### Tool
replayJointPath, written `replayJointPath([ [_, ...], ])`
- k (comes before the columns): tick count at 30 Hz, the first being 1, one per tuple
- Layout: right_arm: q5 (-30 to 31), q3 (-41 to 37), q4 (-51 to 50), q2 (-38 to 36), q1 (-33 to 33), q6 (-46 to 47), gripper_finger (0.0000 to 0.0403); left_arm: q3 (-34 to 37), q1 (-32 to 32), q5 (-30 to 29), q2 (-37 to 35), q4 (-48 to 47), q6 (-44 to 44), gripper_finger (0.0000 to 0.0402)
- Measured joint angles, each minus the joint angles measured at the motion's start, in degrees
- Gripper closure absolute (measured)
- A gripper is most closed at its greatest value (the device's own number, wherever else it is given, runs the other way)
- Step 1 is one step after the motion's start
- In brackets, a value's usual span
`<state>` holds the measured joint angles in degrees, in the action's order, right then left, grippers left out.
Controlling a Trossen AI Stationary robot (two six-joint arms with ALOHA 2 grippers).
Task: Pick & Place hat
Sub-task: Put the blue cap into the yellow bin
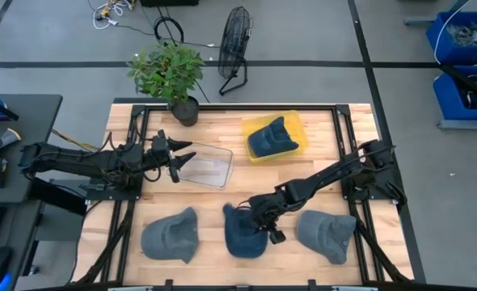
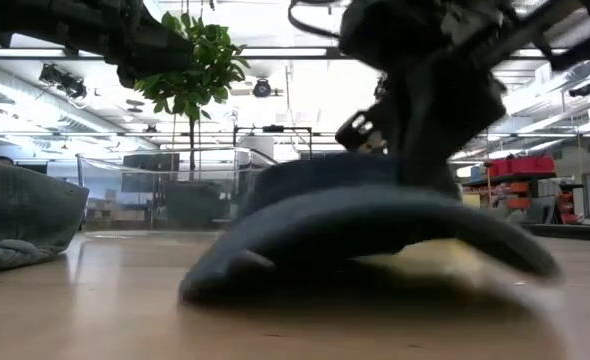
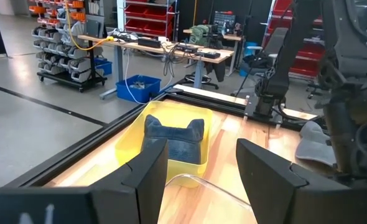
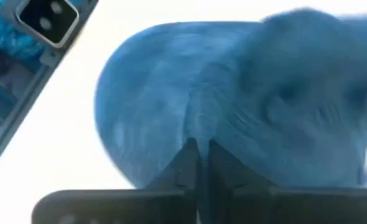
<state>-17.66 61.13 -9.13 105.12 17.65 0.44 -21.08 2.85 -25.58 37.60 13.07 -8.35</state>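
A dark blue hat [image 1: 242, 233] lies near the middle of the table's near edge, and in the low view the dark blue hat [image 2: 375, 225] fills the centre. My right gripper [image 1: 257, 217] reaches in from the table's right and is shut on its crown. My left gripper [image 1: 179, 158] hovers open over a clear container [image 1: 206, 167] at the left; in its wrist view my left gripper [image 3: 202, 174] touches nothing. A second dark blue hat [image 1: 271, 137] sits in a yellow bin [image 1: 297, 129] toward the far edge. My right gripper [image 4: 199, 158] pinches a raised fold of cloth on the hat's crown [image 4: 199, 127] between its two fingers. The fingers come from above, slanting in from the table's right. The hat's brim [image 2: 225, 285] rests on the table.
Two grey hats lie by the near edge, one at the left [image 1: 170, 236] and one at the right [image 1: 327, 234]. A potted plant [image 1: 174, 77] stands at the far edge. Black frame rails [image 1: 348, 145] run along both sides of the table.
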Motion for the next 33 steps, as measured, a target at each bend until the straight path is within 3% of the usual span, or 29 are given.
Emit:
replayJointPath([
  [4, 0.0, 3.3, -6.4, -2.4, 0.0, 6.5, 0.0381, 0.0, 0.0, 0.0, 0.0, -0.1, 0.0, 0.0205],
  [9, 4.4, 10.5, -23.5, -7.5, 0.0, 15.5, 0.0396, 0.0, 0.0, 0.0, 0.0, -0.1, 0.0, 0.0205],
  [13, 17.3, 16.6, -40.0, -12.0, 0.0, 19.1, 0.0396, 0.0, 0.0, 0.0, 0.0, -0.1, 0.0, 0.0205],
  [20, 49.7, 19.4, -57.9, -20.4, -1.9, 25.1, 0.0397, 0.0, 0.0, 0.0, 0.0, -0.1, 0.0, 0.0205],
  [23, 62.4, 18.0, -61.3, -23.2, -5.0, 29.2, 0.0397, 0.0, 0.0, 0.0, 0.0, 0.0, 0.0, 0.0205],
  [25, 67.0, 16.7, -61.5, -24.7, -7.9, 31.1, 0.0397, 0.0, 0.0, 0.0, 0.0, 0.0, 0.0, 0.0205],
  [30, 70.6, 11.8, -55.3, -26.3, -17.3, 30.1, 0.0397, 0.0, 0.0, 0.0, 0.0, -0.1, 0.0, 0.0205],
  [33, 68.2, 7.0, -45.8, -26.2, -22.8, 24.9, 0.0397, 0.0, 0.0, 0.0, 0.0, -0.1, 0.0, 0.0205],
])
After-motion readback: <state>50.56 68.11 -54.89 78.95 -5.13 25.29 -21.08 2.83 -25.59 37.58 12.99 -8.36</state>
